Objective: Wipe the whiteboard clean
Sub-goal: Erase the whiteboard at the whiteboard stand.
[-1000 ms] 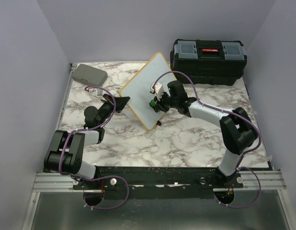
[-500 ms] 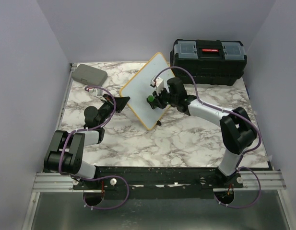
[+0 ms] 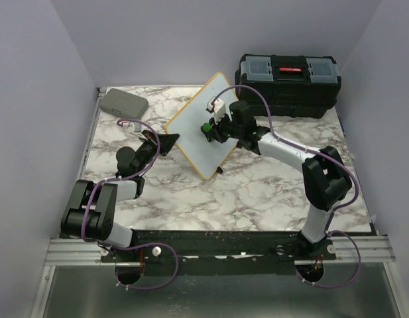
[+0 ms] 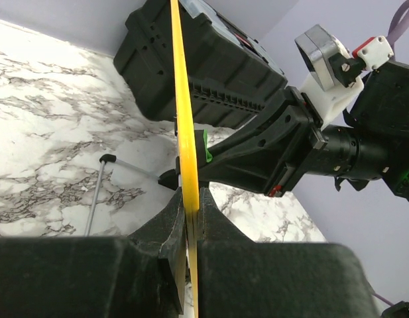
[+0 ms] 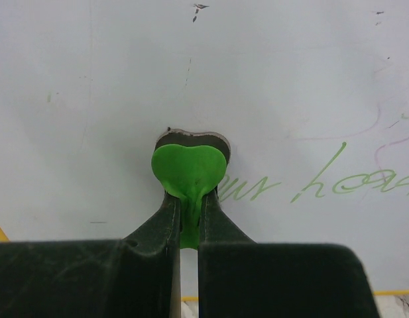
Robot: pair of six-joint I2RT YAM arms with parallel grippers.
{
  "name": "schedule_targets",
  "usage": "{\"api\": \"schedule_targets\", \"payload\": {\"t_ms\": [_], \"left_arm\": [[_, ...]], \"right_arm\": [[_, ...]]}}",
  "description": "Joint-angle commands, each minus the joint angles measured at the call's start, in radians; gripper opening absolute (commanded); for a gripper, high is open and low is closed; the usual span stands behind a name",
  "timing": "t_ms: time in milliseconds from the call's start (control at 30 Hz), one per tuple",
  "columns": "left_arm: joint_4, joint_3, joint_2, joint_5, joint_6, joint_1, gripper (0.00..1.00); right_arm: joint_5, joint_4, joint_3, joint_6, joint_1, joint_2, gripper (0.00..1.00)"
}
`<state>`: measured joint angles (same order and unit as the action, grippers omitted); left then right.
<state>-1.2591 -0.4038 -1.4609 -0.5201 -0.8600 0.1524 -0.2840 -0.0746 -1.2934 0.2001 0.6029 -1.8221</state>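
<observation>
We hold the whiteboard (image 3: 196, 124) up on edge over the far middle of the counter (image 3: 257, 192), its face turned towards our right arm. Our left pincer (image 4: 191, 207) is clamped on the yellow frame at the board's left edge and acts only as a brace. Our right pincer (image 5: 188, 199) is closed tight on a green heart-shaped eraser (image 5: 188, 169), whose pad is pressed flat against the white face.

What matters is where the ink lies from that pad. In the right wrist view the green writing (image 5: 323, 182) starts just beside the eraser and runs away to the right, its line nearly level and reaching the edge of the view. Above and to the left of the pad we see only faint specks. We judge the next stroke belongs to the right arm, sideways along the writing's long axis, while the left holds firm against the push.
</observation>
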Motion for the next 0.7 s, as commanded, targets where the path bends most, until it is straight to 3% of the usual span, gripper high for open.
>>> {"api": "schedule_targets", "payload": {"t_ms": [0, 333, 667], "left_arm": [[0.017, -0.010, -0.024, -0.127, 0.006, 0.038, 0.00], [0.016, -0.017, -0.029, -0.127, 0.003, 0.038, 0.00], [0.011, -0.014, -0.031, -0.128, 0.002, 0.039, 0.00]], "right_arm": [[-0.047, 0.134, 0.014, 0.083, 0.006, -0.034, 0.01], [-0.203, 0.228, 0.099, 0.141, 0.007, -0.037, 0.01], [-0.116, 0.113, 0.083, 0.063, 0.006, -0.006, 0.01]]}}
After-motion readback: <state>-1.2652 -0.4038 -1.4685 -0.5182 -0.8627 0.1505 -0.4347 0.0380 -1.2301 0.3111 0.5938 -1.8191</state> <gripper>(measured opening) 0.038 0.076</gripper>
